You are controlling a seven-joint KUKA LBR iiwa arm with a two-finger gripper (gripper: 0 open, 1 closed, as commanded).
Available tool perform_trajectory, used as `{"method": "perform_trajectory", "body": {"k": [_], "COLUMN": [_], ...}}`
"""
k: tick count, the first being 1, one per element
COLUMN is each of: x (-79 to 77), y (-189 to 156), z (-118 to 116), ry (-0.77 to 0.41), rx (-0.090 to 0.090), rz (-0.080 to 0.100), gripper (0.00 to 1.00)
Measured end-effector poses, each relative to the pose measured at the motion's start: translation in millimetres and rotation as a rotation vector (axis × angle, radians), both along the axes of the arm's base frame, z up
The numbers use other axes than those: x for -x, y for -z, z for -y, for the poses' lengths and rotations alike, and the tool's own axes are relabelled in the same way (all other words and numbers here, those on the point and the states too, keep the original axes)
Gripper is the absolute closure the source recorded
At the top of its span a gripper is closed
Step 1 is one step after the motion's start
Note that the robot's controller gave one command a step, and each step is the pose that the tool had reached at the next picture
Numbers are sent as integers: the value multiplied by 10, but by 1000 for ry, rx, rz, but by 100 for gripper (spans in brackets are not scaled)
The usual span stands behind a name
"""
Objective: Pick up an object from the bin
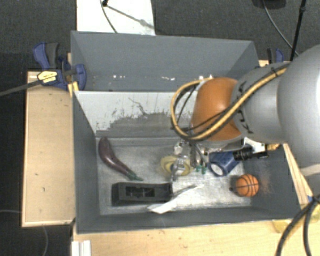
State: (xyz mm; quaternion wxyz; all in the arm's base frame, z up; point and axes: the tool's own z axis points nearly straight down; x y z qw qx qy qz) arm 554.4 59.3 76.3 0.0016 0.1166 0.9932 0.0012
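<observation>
Grey bin (149, 68): one aubergine (111, 156), one orange ball (247, 185), one yellowish ring (169, 168) beneath the tool (185, 161) — its grip unreadable.

The one camera is looking down on the grey bin (160, 63) from above, leaning in from the bin's near side so its far wall is showing broadly. It is sitting close, taking in the whole bin, with the arm (293, 105) looming at the bin's right.
</observation>
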Motion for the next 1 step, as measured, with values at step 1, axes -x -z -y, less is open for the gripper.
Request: {"method": "perform_trajectory", "body": {"k": [1], "x": [0], "y": [0], "z": [0], "ry": [1], "rx": [0], "rz": [0], "gripper": [100]}}
